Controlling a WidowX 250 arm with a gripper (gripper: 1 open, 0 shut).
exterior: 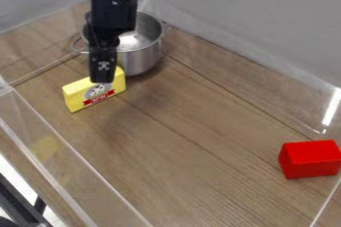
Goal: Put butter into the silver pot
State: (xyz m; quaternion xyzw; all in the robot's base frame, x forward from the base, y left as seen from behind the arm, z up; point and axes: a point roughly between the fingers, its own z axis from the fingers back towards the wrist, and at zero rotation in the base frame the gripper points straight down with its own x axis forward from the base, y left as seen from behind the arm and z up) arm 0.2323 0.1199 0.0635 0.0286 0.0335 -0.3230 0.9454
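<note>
Hovering my claw (102,73) over the butter (91,91) standing just beside the pot (139,44) — can't tell if jaws are open — I'd centre across its narrow sides before dropping.

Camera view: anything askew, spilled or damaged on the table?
Nothing stands out. The butter stands on edge and intact beside the upright silver pot, the gripper is just above the butter, and a red block sits apart at right.
</note>
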